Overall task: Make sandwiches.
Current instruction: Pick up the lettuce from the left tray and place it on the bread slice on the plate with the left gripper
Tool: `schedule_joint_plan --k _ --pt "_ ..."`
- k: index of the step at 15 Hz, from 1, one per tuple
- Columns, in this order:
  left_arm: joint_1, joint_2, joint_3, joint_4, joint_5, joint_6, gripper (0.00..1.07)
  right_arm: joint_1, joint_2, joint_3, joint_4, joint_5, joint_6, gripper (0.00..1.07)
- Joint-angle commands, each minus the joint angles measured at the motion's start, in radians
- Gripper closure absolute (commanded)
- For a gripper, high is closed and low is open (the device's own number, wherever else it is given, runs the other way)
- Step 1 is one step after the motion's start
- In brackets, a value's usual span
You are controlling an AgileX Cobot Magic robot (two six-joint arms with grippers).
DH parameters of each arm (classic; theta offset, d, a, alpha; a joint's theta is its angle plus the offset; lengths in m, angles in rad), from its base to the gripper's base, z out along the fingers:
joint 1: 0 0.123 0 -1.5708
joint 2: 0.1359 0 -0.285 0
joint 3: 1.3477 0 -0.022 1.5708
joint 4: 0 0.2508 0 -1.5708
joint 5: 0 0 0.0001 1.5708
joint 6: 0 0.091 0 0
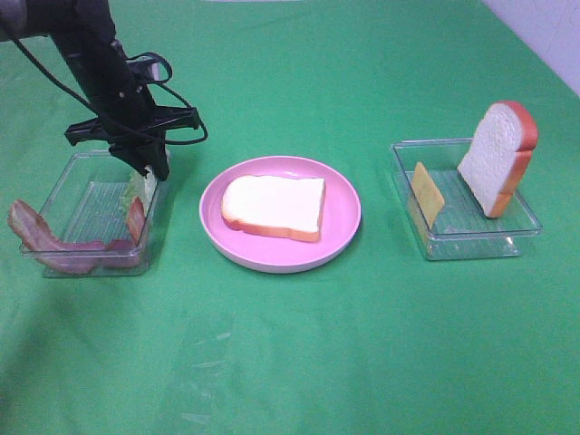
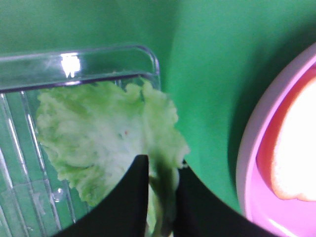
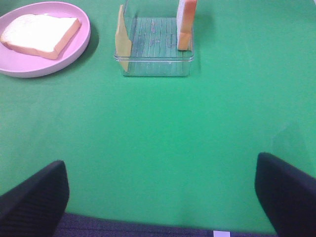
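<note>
A white bread slice lies flat on the round pink plate in the middle. My left gripper is over the left clear tray, shut on a pale green lettuce leaf. In the left wrist view the black fingers pinch the edge of the lettuce at the tray's corner. Bacon strips lie at that tray's near side. A yellow cheese square and a second bread slice stand in the right tray. My right gripper is open and empty over bare cloth.
Green cloth covers the table. The right wrist view shows the plate with the bread, and the right tray with the cheese and the upright bread. The left wrist view shows the plate's rim to one side of the tray.
</note>
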Motion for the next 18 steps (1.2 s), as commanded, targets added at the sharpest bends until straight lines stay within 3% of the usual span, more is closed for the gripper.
schedule_joint_plan --k 1,8,12,18 --pt "-0.004 0.0 -0.017 0.005 0.023 0.004 0.93 -0.004 -0.033 0.004 0.004 -0.006 0.004 0.09" --pt "-0.004 -0.001 -0.027 0.009 0.048 0.003 0.94 -0.004 -0.033 0.004 0.004 -0.006 0.004 0.09" --pt "-0.004 -0.017 -0.027 0.028 0.045 0.003 1.07 -0.004 -0.033 0.004 0.004 -0.006 0.004 0.09" --pt "-0.004 -0.063 -0.036 0.042 0.073 0.003 1.07 -0.004 -0.033 0.004 0.004 -0.006 0.004 0.09"
